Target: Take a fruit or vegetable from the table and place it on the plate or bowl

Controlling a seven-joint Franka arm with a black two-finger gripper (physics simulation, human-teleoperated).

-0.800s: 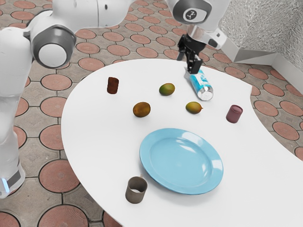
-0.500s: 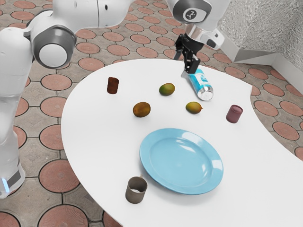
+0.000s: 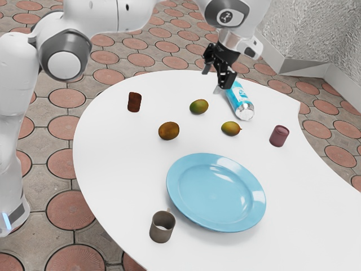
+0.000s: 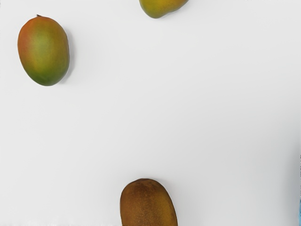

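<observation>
Three fruits lie on the white table: a red-green mango (image 3: 198,106) (image 4: 43,51), a brown kiwi (image 3: 168,130) (image 4: 148,203) and a smaller yellow-green mango (image 3: 230,128) (image 4: 162,7). The blue plate (image 3: 216,192) sits nearer the front, below the fruits in the exterior view. My gripper (image 3: 221,84) hangs above the table's far side, up and to the exterior view's right of the red-green mango and just beside a lying bottle (image 3: 240,100). Its fingers stand open with nothing between them.
The clear bottle with a blue label lies on its side by the gripper. A brown can (image 3: 134,101) stands at the exterior view's left, a maroon cup (image 3: 278,135) at its right, and a grey mug (image 3: 162,226) near the front table edge.
My gripper has drifted a little toward the exterior view's left, away from the bottle. The fruits, plate and cups have not moved.
</observation>
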